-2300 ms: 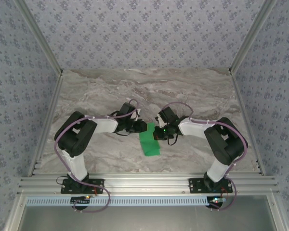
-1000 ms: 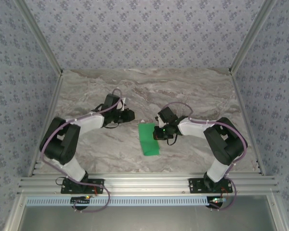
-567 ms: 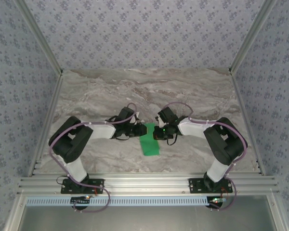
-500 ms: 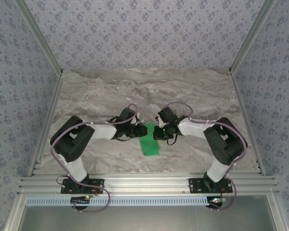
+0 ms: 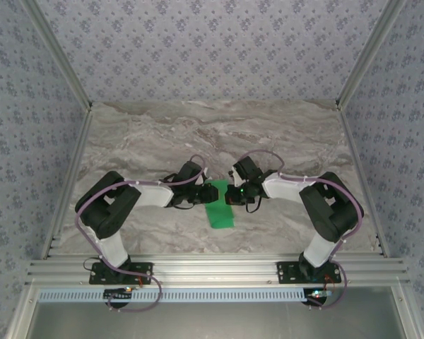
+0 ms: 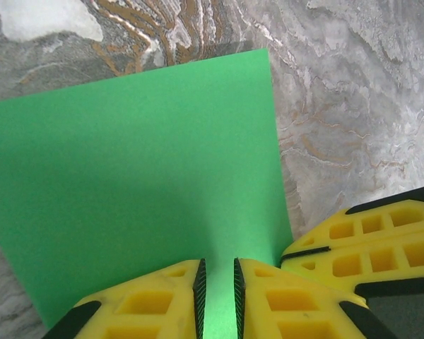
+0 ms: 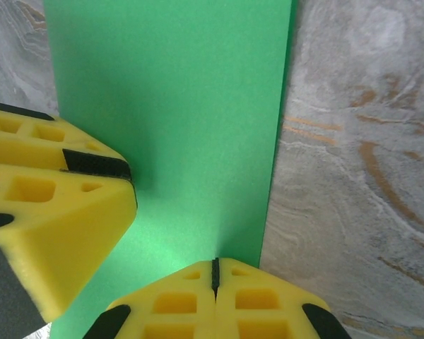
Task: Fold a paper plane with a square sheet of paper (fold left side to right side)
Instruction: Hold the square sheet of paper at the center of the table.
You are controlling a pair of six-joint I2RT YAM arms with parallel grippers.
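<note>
One bright green sheet of paper [image 5: 220,210], creased down to a narrow rectangle, lies flat on the grey-and-brown marbled desk [image 5: 268,134], midway between the two robot arms. Its long sides run from the far end toward the arm bases, tilted a little. There is a single sheet and no pointed dart shape; its surface is plain and unmarked.

Both arms reach inward and meet over the far end of the sheet, one from each side. The left gripper [image 6: 217,296], with two yellow ribbed fingers faced in black, sits low over the paper. Its jaws stand a narrow slit apart, and green shows through the slit. Whether they touch the sheet cannot be told.

The right gripper [image 7: 215,272], built the same with two yellow fingers, has its jaws pressed together, leaving only a thin dark seam. Its tips sit on the sheet just inside its long right edge, where green meets marble. Whether any paper is caught in that seam cannot be told.

In each wrist view the other gripper's yellow fingers show just beside, both pairs over the same end of the sheet.
</note>
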